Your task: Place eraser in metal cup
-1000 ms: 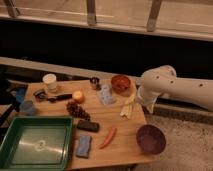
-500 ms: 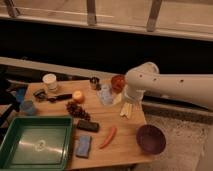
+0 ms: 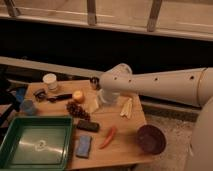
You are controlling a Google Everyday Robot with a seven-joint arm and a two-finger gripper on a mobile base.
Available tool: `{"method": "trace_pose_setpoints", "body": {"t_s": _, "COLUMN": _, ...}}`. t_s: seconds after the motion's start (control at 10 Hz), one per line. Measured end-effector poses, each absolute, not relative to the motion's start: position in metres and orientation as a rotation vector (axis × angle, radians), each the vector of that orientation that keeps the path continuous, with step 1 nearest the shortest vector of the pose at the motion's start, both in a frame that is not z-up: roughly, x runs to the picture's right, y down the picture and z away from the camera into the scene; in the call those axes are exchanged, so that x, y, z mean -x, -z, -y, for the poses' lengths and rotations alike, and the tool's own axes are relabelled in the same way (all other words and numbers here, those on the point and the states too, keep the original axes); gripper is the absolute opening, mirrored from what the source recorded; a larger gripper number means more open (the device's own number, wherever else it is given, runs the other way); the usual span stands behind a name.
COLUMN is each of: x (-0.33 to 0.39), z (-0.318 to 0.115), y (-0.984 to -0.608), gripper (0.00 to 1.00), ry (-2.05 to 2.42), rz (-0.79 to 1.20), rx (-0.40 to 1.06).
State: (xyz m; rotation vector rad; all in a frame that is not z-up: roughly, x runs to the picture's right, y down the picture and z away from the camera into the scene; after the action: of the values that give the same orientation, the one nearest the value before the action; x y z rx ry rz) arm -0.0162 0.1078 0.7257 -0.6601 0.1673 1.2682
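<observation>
Eraser (image 3: 87, 125): flat, light, stiff, lying mid-table (image 3: 126, 136); pinch across its narrow width. Gripper (image 3: 106, 96) sits just right of metal cup (image 3: 94, 82); can't tell if it's apart or together.

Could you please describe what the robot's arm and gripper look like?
The arm is a thick, smooth white tube with a row of small dark holes along it and a rounded joint at its left end. No cables or markings show. The gripper, below that joint over the table, is pale and looks blurred.
</observation>
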Motion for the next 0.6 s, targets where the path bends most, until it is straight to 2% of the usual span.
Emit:
{"method": "trace_pose_setpoints", "body": {"t_s": 0.2, "x": 0.0366, "z": -0.1184, "y": -0.7145, "gripper": 0.80, "ry": -1.208, "rz": -0.126, "rx": 0.696}}
{"method": "trace_pose_setpoints", "body": {"t_s": 0.6, "x": 0.0386, "z": -0.1201, "y": -0.7213, "gripper": 0.80, "ry": -1.184, "rz": -0.143, "rx": 0.710}}
